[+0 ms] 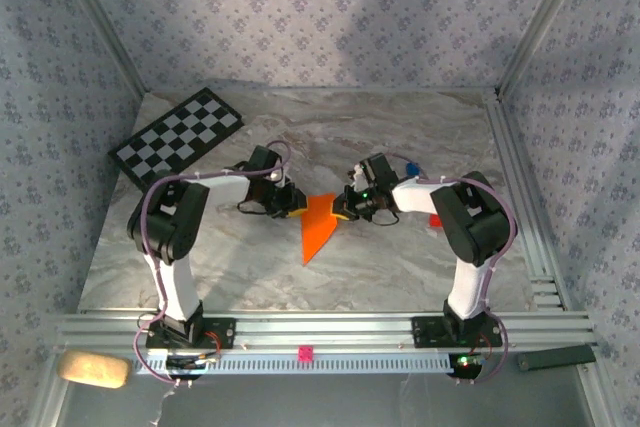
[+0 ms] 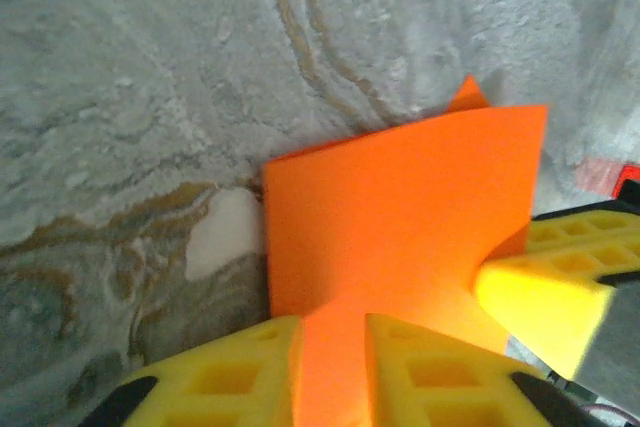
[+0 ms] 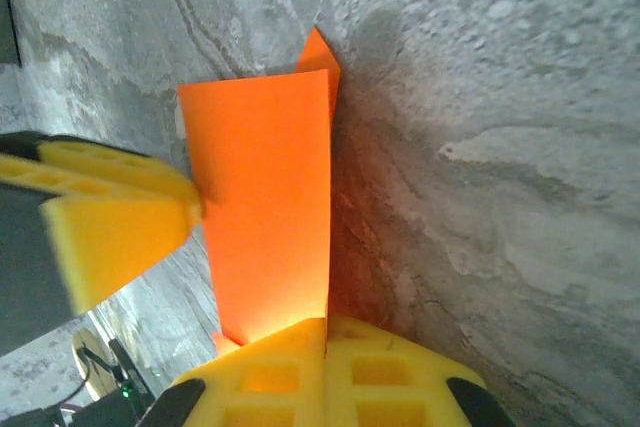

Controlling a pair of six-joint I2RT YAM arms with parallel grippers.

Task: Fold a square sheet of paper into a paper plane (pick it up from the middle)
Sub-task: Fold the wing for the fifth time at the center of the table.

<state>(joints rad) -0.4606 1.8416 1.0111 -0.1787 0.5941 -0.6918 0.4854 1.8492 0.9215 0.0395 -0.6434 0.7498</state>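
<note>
Orange paper [image 1: 318,229] lies at the middle of the marble table [image 1: 420,267], between the two grippers. From above it is a folded shape, wide at the far end and narrowing to a point that aims at the near edge. The left gripper [image 1: 293,209] meets its left side and the right gripper [image 1: 343,209] its right side, so both sit at the wide end with the point free. In the right wrist view the right gripper [image 3: 326,332] has its yellow pads pressed together with only a thin seam, and the paper's folded edge runs straight into that seam: it pinches the paper [image 3: 265,197]. A small pointed corner shows past the flat panel's far edge. In the left wrist view the left gripper [image 2: 332,335] has its pads slightly parted, with a strip of the paper [image 2: 400,217] showing in the gap; whether they press on it I cannot tell. The other gripper's pad touches the paper's lower right edge there. A checkerboard [image 1: 175,139] lies at the far left corner, well apart, and a blue cube [image 1: 411,166] sits just beyond the right arm.
</note>
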